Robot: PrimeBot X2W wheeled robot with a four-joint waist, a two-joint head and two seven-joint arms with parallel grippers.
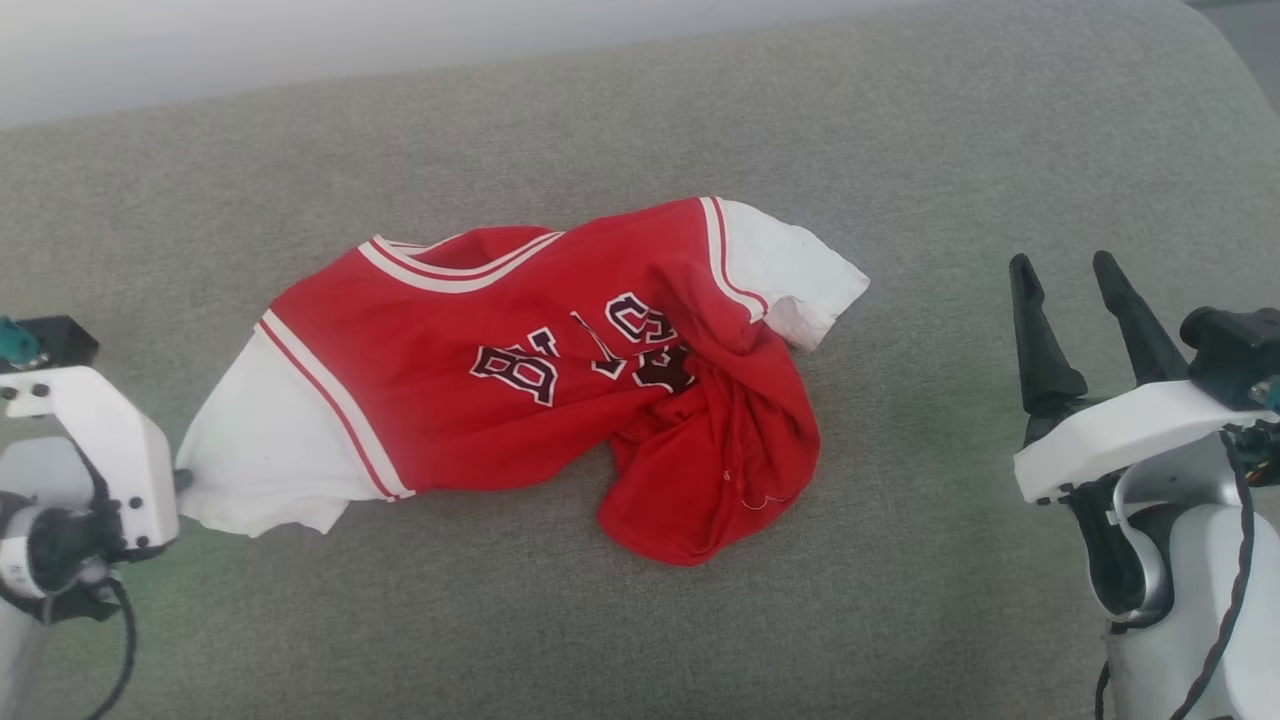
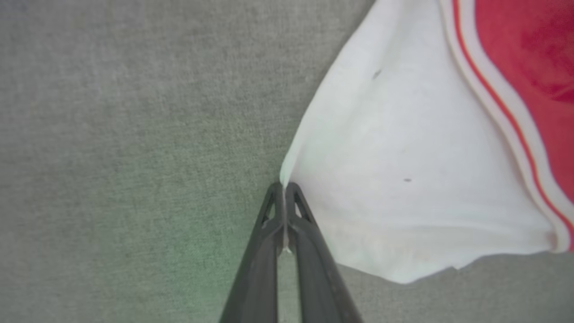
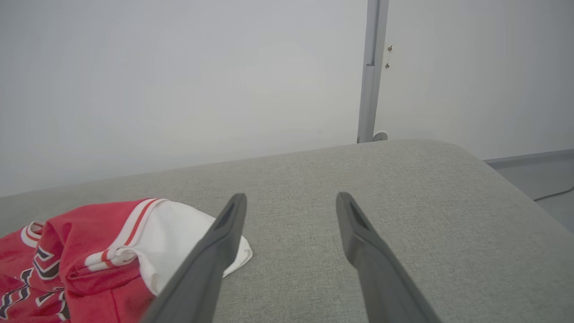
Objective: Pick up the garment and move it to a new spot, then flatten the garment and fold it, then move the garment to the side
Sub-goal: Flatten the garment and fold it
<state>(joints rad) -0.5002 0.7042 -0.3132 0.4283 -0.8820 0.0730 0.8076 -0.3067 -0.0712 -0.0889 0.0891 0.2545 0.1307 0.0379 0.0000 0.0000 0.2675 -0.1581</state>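
The left gripper (image 2: 284, 186) is clamping the jersey (image 1: 520, 370) by its white sleeve (image 2: 403, 157) at 8 o'clock; the right gripper (image 1: 1063, 268) is hovering spread and empty at 3 o'clock. The jersey is lying crumpled on the grey cushion (image 1: 900, 150), spanning 8 to 2 o'clock, collar toward 11; flattening seems underway, with folding and moving aside pending.

Counter (image 1: 640, 620): padded top covered in grey woven fabric, rounded at its far right corner, with a faint green tinge on the weave in places.
Wall (image 3: 179, 89): plain, pale grey-white, rising just behind the counter.
Post (image 3: 371, 72): slim grey upright against the wall, with a round foot at its base.
Floor (image 3: 556, 179): grey, beyond the counter's right edge, with a thin dark cable (image 3: 554, 194) lying on it.
Skirting (image 3: 529, 157): grey strip along the wall's foot.
Light: soft and even.
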